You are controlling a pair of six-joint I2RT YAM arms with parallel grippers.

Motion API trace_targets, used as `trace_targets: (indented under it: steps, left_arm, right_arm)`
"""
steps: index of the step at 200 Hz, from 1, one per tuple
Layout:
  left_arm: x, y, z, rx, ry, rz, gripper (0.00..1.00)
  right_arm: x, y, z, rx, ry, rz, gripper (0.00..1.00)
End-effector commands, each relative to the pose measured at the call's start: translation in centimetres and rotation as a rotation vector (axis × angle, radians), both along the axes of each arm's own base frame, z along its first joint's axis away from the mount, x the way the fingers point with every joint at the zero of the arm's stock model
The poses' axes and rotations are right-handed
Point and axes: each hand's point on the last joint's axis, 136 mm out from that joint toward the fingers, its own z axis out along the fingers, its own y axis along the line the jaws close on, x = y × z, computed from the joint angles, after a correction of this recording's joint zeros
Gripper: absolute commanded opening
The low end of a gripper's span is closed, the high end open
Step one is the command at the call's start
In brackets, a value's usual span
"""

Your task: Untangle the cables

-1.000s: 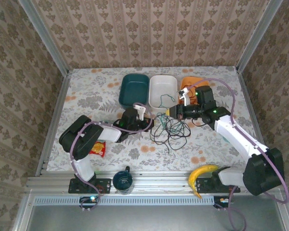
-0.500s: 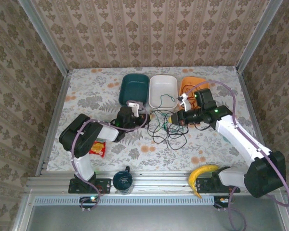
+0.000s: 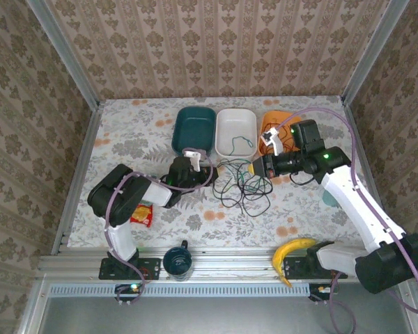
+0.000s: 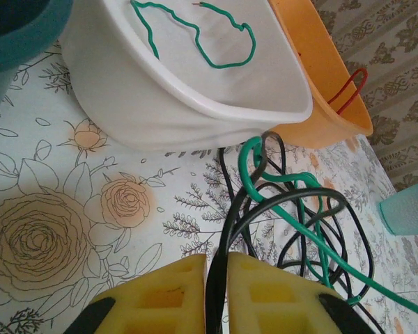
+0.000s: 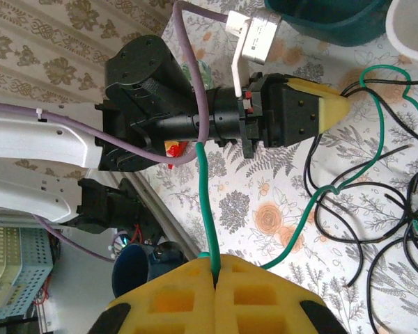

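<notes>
Low in its wrist view the left pincer (image 4: 216,268) nips a black cable (image 4: 221,243) between nearly closed jaws, the right pincer (image 5: 214,268) clamps a green cable (image 5: 205,202) — the tangled cables (image 3: 242,186) lie mid-frame on the table (image 3: 125,132), below the white bin (image 3: 226,129).

I'm looking at a flower-printed table (image 3: 125,132). Three tubs sit side by side toward its far side: a teal bin (image 3: 194,129), a white bin (image 3: 231,125) and an orange bin (image 3: 272,120). Just in front of them the cables (image 3: 240,186) sprawl in a loose tangle (black and green strands). A red-and-yellow snack packet (image 3: 142,213) lies at the left, a pale teal cup (image 4: 407,207) at the right.
</notes>
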Motion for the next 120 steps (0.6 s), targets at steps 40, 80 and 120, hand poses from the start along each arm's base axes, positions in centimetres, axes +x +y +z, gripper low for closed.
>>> trace_targets:
  steps: [40, 80, 120]
  left_arm:
    - [0.0, 0.4, -0.1, -0.019, -0.004, 0.016, 0.26]
    - [-0.3, -0.2, 0.5, -0.037, -0.009, -0.02, 0.35]
    - [-0.7, -0.8, 0.8, -0.057, -0.007, -0.056, 0.38]
  right_arm:
    - [-0.3, -1.3, -0.4, -0.105, 0.028, -0.016, 0.07]
    - [-0.4, -0.8, -1.9, -0.134, 0.066, -0.001, 0.07]
    - [0.7, -0.2, -3.2, -0.168, 0.085, -0.016, 0.07]
